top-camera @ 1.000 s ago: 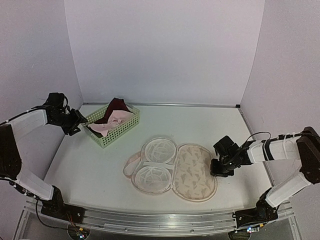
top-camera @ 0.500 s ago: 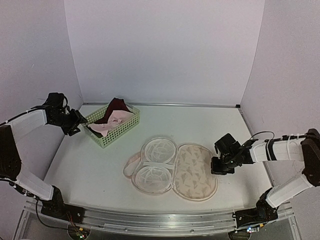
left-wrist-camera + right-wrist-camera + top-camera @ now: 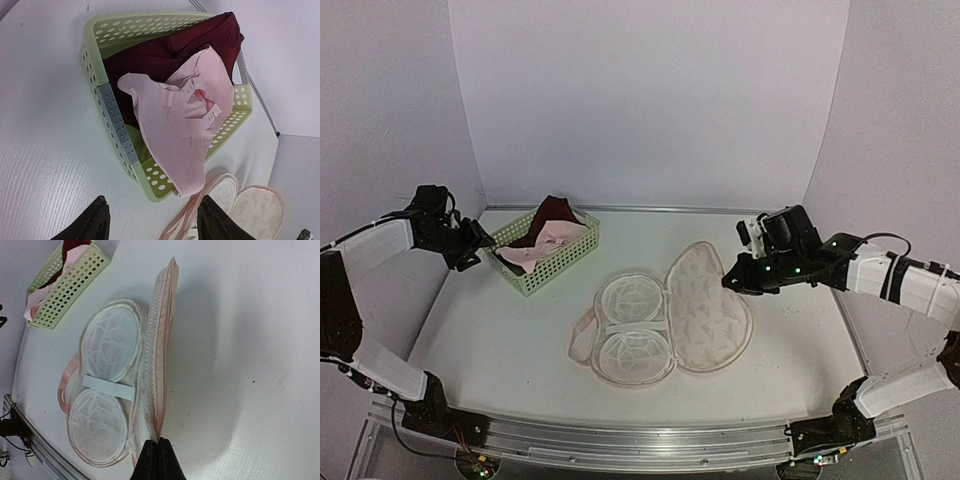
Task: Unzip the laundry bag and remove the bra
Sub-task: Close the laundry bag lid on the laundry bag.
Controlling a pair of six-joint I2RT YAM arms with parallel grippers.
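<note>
Open on the table (image 3: 790,250): the laundry bag (image 3: 632,332), patterned half tilted up, its rim pinched in the closed right gripper (image 3: 729,281). Heaped in the green basket (image 3: 560,263), far left: the bra (image 3: 548,235). Beside it, fingers parted: the left gripper (image 3: 152,223).

Partly unseen: bra (image 3: 175,120), lower portion hidden within basket (image 3: 90,65); laundry bag (image 3: 260,210), cropped by left wrist view's bottom edge; right gripper (image 3: 159,444), all but pinched fingertips beyond frame.

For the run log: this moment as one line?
laundry bag unzipped, flap raised | right tool shut on its rim | left tool open by basket | bra in basket
</note>
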